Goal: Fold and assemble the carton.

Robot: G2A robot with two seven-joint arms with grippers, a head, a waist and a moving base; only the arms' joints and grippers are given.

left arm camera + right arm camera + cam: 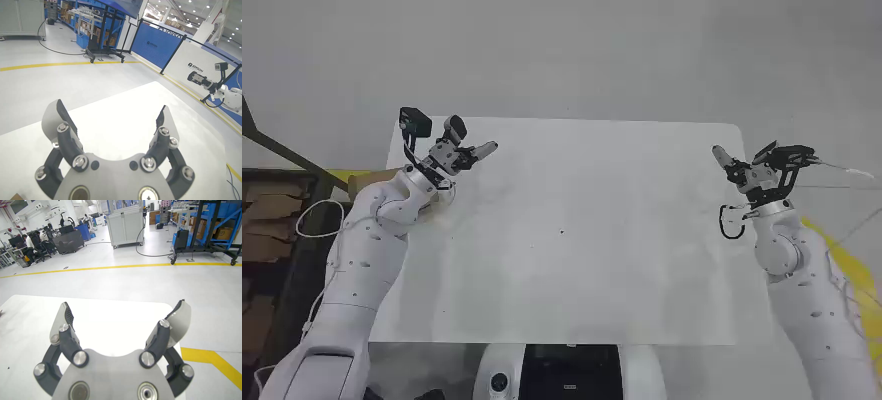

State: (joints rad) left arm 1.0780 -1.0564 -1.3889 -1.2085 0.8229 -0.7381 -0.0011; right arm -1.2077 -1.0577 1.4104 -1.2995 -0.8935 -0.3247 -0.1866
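My left gripper (472, 138) hangs over the far left corner of the white table (572, 230), open, with nothing between its fingers (111, 106). Above the table's right edge, near the far corner, my right gripper (742, 155) is open and holds nothing (123, 303). It also shows farther off across the table in the left wrist view (194, 77). Brown flat cardboard pieces (270, 212) lie stacked on a dark stand off the table's left side.
A tiny dark speck (562, 232) marks the middle of the table. Yellow floor lines (121, 266) run beyond the far edge, with a blue fence (157, 47) and shelving (213, 228) behind.
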